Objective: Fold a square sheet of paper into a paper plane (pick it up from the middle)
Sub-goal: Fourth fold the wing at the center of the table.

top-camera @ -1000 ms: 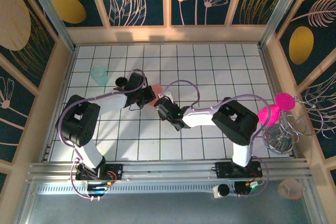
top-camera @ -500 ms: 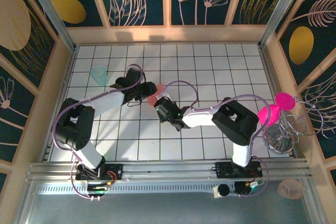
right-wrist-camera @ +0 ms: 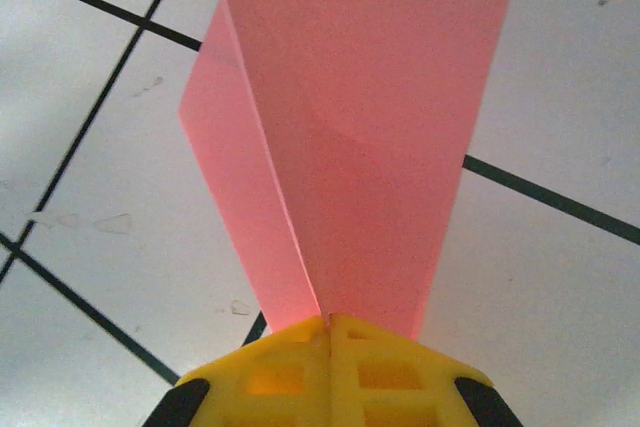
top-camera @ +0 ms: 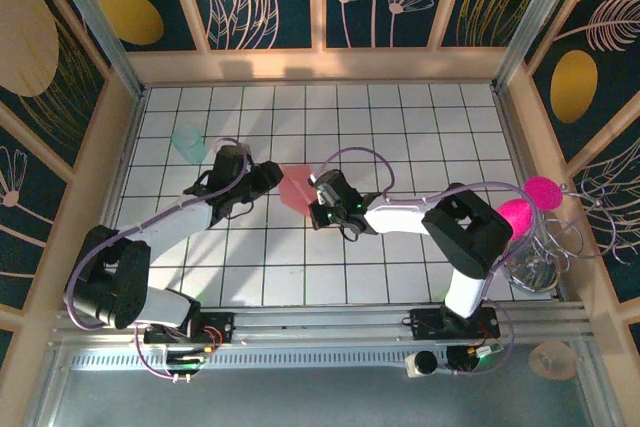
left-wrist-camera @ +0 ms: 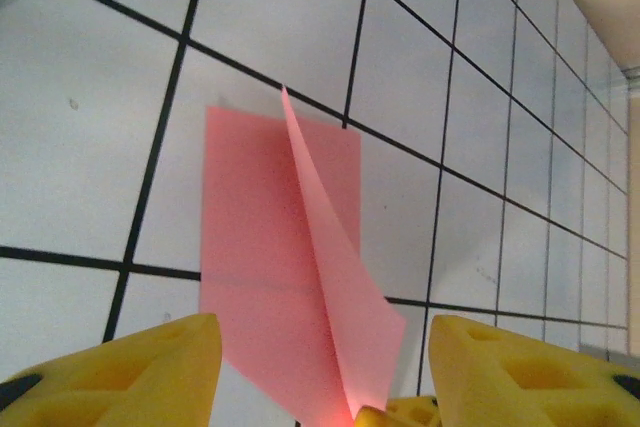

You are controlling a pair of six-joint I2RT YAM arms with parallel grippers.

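Observation:
The salmon-pink square sheet of paper (top-camera: 296, 187) sits mid-table, bent along a centre crease so its two halves spread apart. My right gripper (top-camera: 318, 199) is shut on the sheet's near edge at the crease. In the right wrist view the yellow fingers (right-wrist-camera: 290, 367) are pressed together on the paper (right-wrist-camera: 370, 97), which fans away from them. My left gripper (top-camera: 268, 176) is open just left of the sheet and touches nothing. In the left wrist view its fingers (left-wrist-camera: 120, 372) stand wide on either side of the paper (left-wrist-camera: 265, 267).
A teal cup (top-camera: 187, 142) stands on the white tiled floor (top-camera: 400, 127) at the back left. A round magenta disc (top-camera: 545, 190) and a wire rack (top-camera: 540, 252) are at the right wall. Wooden walls close in the table.
My left gripper has opened, let go of the paper and drawn back to the left. My right gripper has closed on the sheet, and more of the paper shows between the arms.

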